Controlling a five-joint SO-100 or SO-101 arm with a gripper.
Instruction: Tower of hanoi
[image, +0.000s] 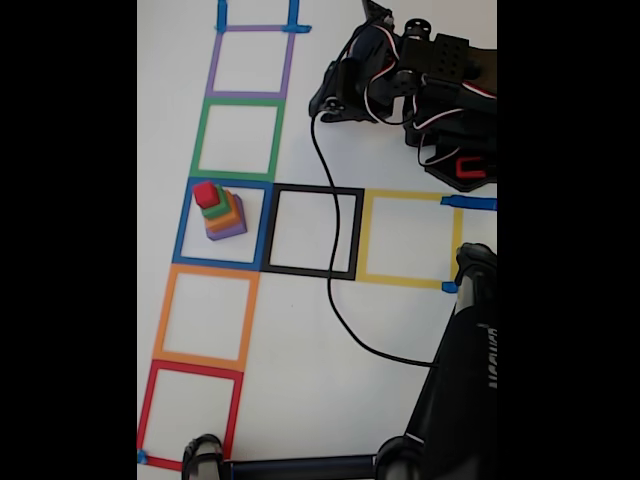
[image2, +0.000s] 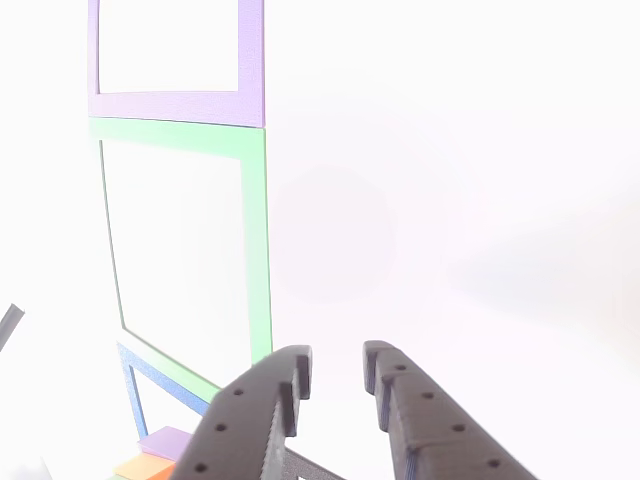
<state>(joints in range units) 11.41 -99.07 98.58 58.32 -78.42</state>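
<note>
Currently, the four cubes stood stacked, red cube (image: 206, 193) topmost, inside the blue square (image: 222, 224) at centre left of the fixed view. The tool (image2: 337, 383) was slightly spread, pinching nothing, at the other view's lower centre.

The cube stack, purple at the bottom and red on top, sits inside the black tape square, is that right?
Not quite. The fixed view shows the cube stack, purple at the bottom and red on top, inside the blue tape square, not the black tape square next to it on the right. The rest is correct.
</note>
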